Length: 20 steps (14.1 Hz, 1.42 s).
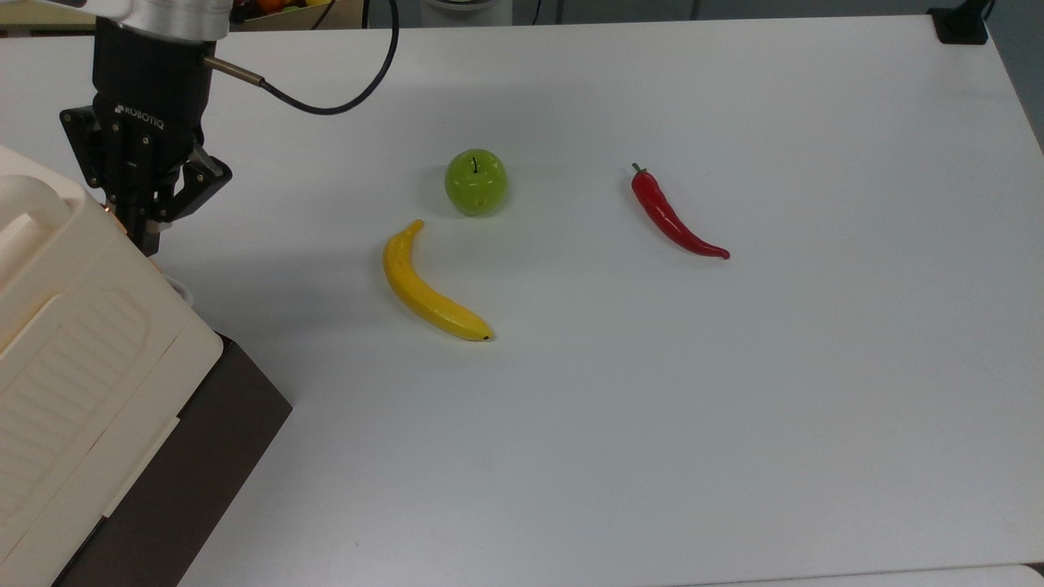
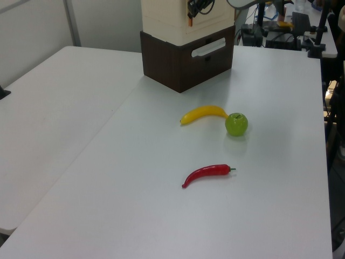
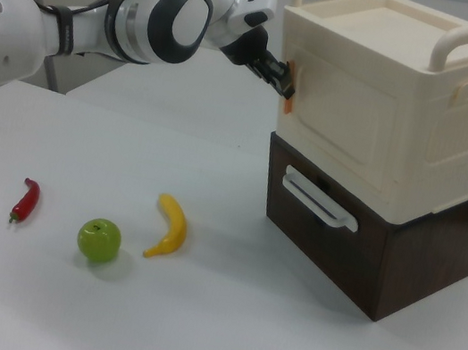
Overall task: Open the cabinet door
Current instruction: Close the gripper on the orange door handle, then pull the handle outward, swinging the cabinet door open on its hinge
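The gripper (image 3: 287,87) is at the edge of the cabinet door (image 3: 338,125), on the cream box above the dark drawer (image 3: 322,216). Its jaws look pinched shut on a small orange tab (image 3: 288,105) there. If the arm pulls too fast, the tab could slip out, or the whole box could slide on the worktop (image 1: 652,367).

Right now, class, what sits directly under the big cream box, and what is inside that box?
Under the cream box sits a dark brown drawer unit with a pale handle. The cabinet door looks nearly shut with the gripper at its edge, so the inside is hidden.
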Motion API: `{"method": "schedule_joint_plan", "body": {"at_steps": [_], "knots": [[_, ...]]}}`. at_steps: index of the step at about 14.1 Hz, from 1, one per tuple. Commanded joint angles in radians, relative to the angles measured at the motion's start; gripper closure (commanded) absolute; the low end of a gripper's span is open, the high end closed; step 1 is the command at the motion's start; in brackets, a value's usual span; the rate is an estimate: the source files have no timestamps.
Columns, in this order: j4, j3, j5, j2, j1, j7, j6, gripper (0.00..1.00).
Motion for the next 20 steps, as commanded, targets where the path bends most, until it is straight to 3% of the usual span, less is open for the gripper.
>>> {"method": "schedule_joint_plan", "body": {"at_steps": [1, 3, 4, 6, 7, 9, 10, 20], "knots": [[-0.022, 0.002, -0.031, -0.067, 0.013, 0.007, -0.102, 0.93], [-0.022, 0.004, -0.029, -0.072, 0.014, 0.008, -0.124, 0.92], [-0.022, 0.004, -0.026, -0.072, 0.014, 0.008, -0.136, 0.86], [-0.019, 0.004, -0.013, -0.083, 0.013, 0.01, -0.18, 0.58], [-0.019, 0.005, -0.011, -0.092, 0.013, 0.01, -0.203, 0.37], [-0.016, 0.005, -0.011, -0.106, 0.014, 0.01, -0.234, 0.09], [-0.015, 0.005, -0.011, -0.112, 0.014, 0.01, -0.243, 0.0], [0.077, 0.001, -0.025, -0.112, 0.007, 0.008, -0.158, 0.0]]}}
